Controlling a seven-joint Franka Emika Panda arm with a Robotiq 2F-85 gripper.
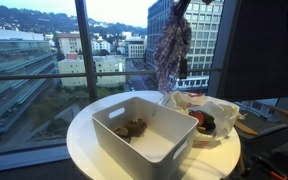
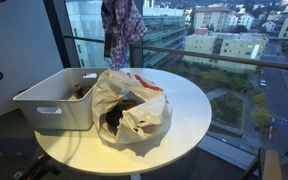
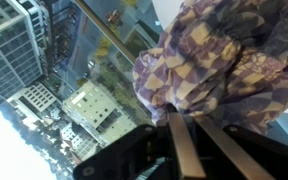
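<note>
cloth (image 1: 172, 45): soft, light, limp; hangs high beside bin (image 1: 169, 145)
gripper (image 3: 174, 122): fingers pinch cloth top
hold: bunched fold likely best

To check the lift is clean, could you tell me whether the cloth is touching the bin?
Apart. In an exterior view the cloth hangs with its lower edge above the bin, window showing between them.
</note>
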